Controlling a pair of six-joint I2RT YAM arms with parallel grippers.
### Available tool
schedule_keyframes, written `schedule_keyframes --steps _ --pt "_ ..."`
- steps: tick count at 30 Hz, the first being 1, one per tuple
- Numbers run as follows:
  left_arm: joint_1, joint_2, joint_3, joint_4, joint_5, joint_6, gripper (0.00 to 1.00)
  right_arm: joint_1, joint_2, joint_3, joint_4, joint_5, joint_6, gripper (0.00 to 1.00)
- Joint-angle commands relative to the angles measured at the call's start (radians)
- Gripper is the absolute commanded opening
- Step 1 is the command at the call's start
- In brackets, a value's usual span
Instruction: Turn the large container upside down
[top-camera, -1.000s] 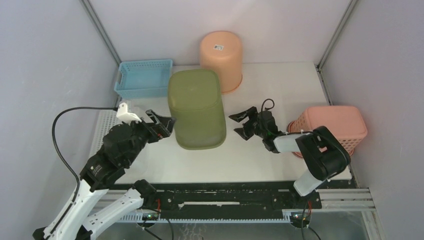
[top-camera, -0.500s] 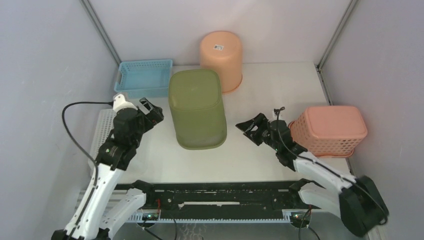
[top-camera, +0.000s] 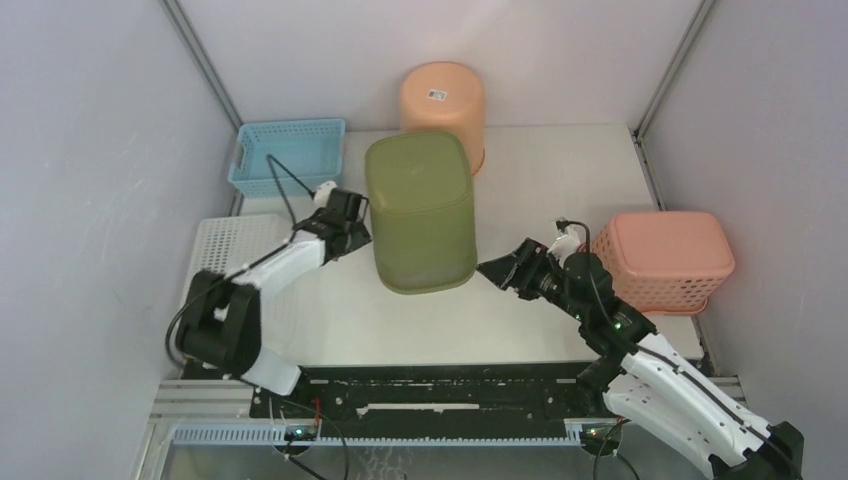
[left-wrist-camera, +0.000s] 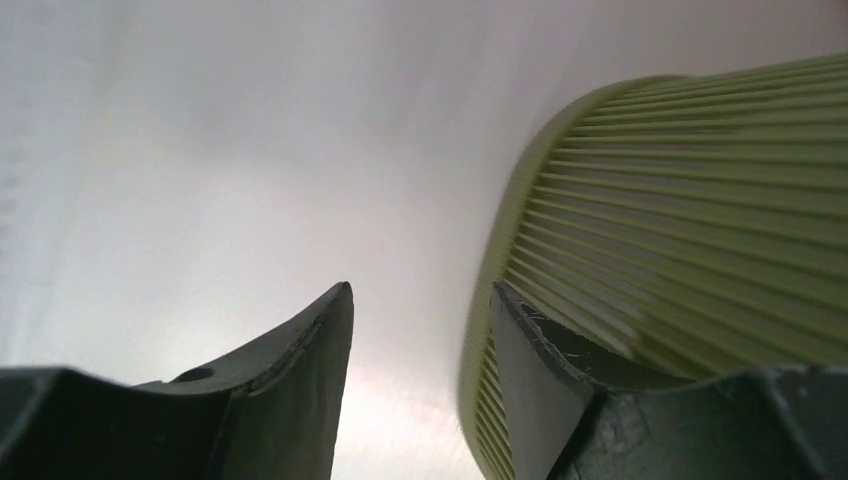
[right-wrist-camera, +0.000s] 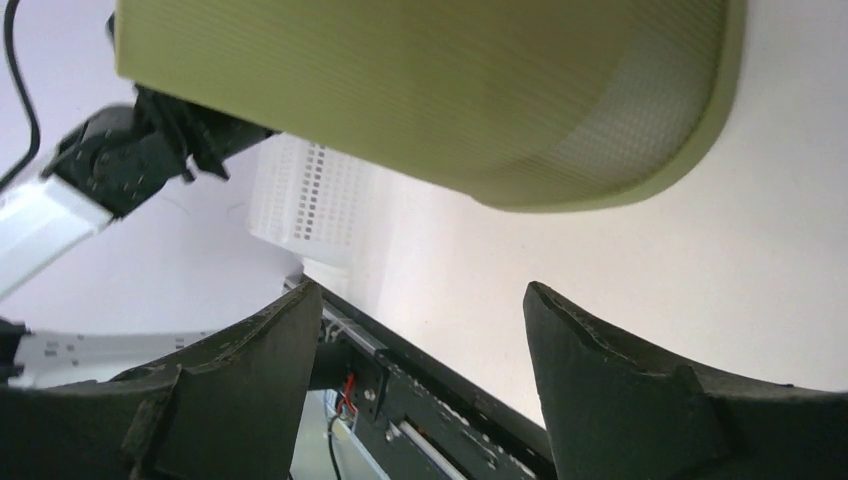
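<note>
The large olive-green ribbed container stands mid-table, closed end facing up. My left gripper is open at its left wall. In the left wrist view the container fills the right side, and the gripper has one fingertip against the ribbed wall, with nothing between the jaws. My right gripper is open and empty, just right of the container's near corner. In the right wrist view the container hangs above the open right gripper.
An orange bucket stands upside down behind the container. A blue basket sits at the back left, a pink basket at the right edge, and a white perforated tray at the left. The black rail runs along the near edge.
The container has shifted to the right. My left arm has reached forward to its left wall. My right gripper has drawn back a little to the right, still open.
</note>
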Motion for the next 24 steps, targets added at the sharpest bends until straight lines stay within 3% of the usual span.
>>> schedule_keyframes --steps 1,8,14,20,22,24 --pt "-0.064 0.215 0.189 0.075 -0.012 -0.017 0.58 0.006 -0.075 0.029 -0.131 0.013 -0.058 0.82" --pt "-0.245 0.441 0.462 0.034 0.016 -0.031 0.6 -0.1 -0.219 0.029 -0.274 -0.009 -0.105 0.85" --pt "-0.337 0.684 0.882 -0.061 0.073 -0.049 0.61 -0.249 -0.241 0.019 -0.34 -0.121 -0.153 0.86" --pt "-0.345 0.955 1.419 -0.215 0.146 -0.065 0.64 -0.292 -0.235 -0.024 -0.314 -0.16 -0.152 0.87" --pt "-0.34 0.935 1.415 -0.206 0.165 -0.053 0.65 -0.297 -0.209 -0.041 -0.285 -0.161 -0.15 0.87" --pt "-0.338 0.837 1.274 -0.163 0.144 -0.033 0.67 -0.298 -0.171 -0.056 -0.245 -0.144 -0.144 0.87"
